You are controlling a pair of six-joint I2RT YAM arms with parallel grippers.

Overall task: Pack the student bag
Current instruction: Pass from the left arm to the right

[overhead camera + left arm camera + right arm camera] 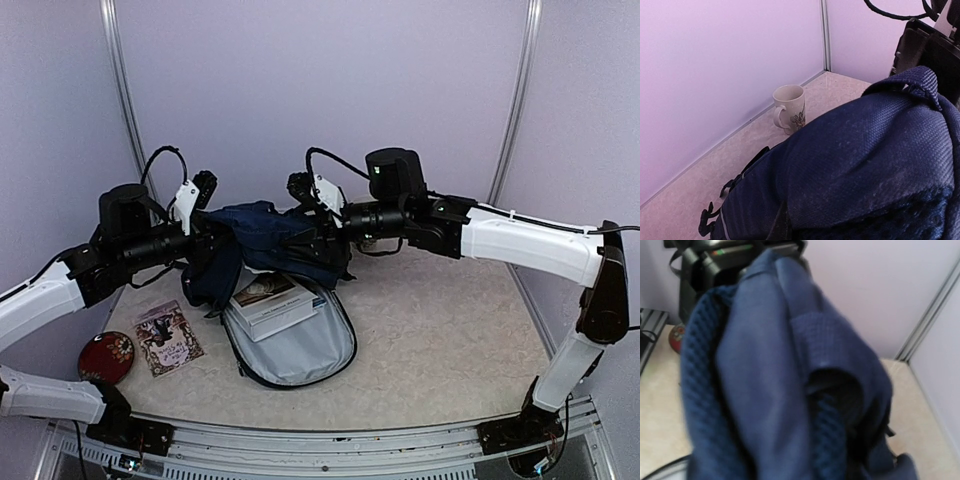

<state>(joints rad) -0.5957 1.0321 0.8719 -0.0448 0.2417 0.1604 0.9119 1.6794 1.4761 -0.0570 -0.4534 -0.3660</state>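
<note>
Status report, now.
Grippers: left gripper shut on bag top, right gripper closing on it, lifted. Bag open, books inside. Outside: loose book, red disc, left of it. Opening unobstructed.

A robot lab's test booth: plain lilac walls [320, 90], joined by metal strips [517, 100], close in a speckled beige table [450, 330] on three sides. A left arm [40, 300] and a right arm [520, 240] are bolted to a metal rail [330, 445] at its near edge, trailing black cables [160, 155]. The only homely things are a bag [290, 350], books [270, 300], a red tin [106, 356] and a mug [790, 107]
</note>
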